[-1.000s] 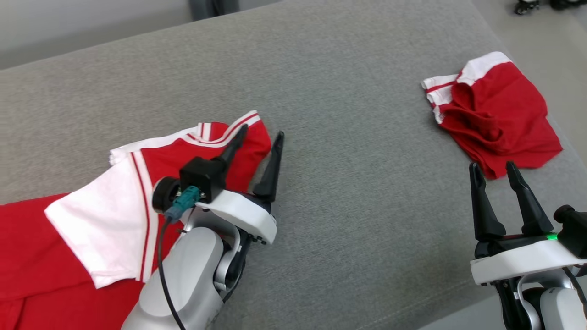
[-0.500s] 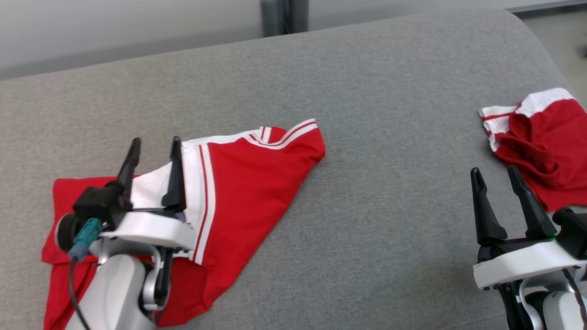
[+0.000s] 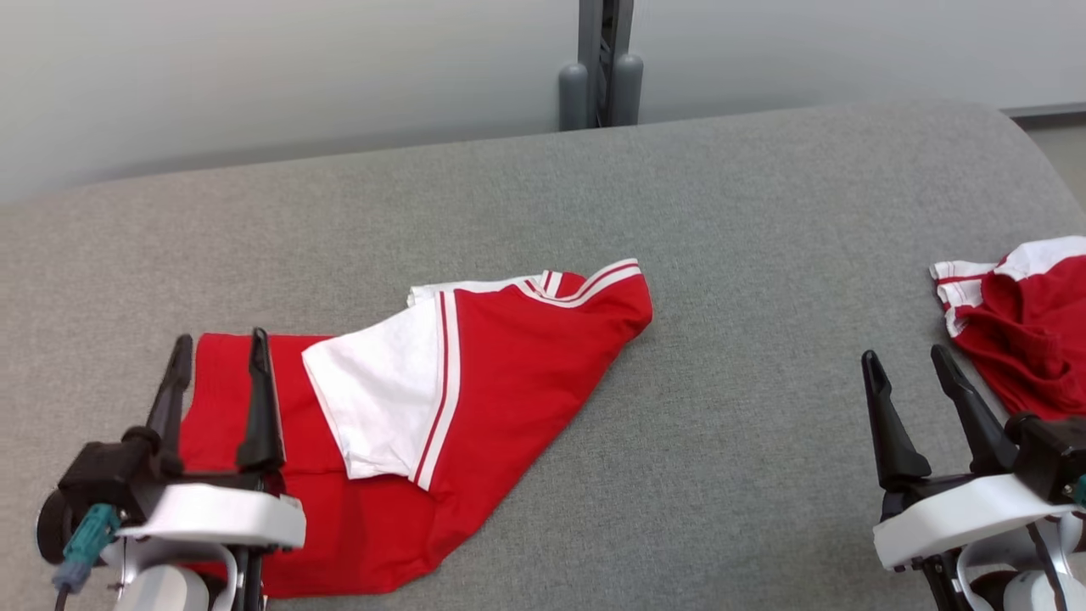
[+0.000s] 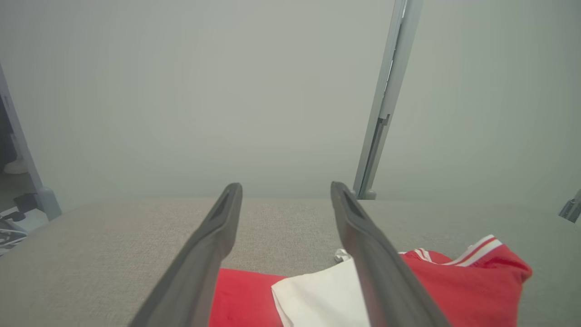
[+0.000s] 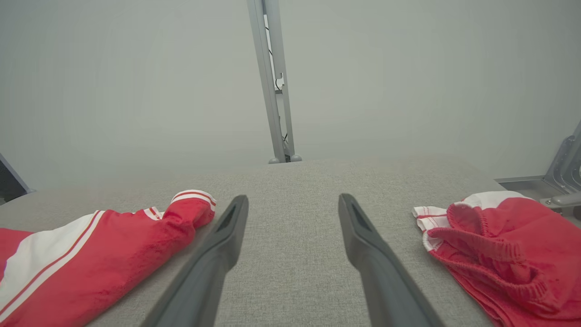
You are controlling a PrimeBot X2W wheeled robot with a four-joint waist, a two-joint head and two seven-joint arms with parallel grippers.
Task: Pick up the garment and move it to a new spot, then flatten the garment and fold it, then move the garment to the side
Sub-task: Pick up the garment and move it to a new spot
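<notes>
Lying on the grey padded surface (image 3: 721,212), left of centre, the red-and-white jersey (image 3: 509,373) has its white sleeve turned inward; red shorts (image 3: 1035,339) rest well apart, rightward. The left gripper (image 3: 220,337), over the jersey's left end, and the right gripper (image 3: 904,352) both stand wide and empty. The next fold probably needs matched corner pinches.

Grey upholstered surface (image 3: 721,212); red-white shorts (image 3: 1031,339) crumpled at right edge; grey post (image 3: 604,59) behind.

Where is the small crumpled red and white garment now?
In the head view the crumpled garment lies at the right edge of the grey padded surface, just beyond the right gripper, untouched.
</notes>
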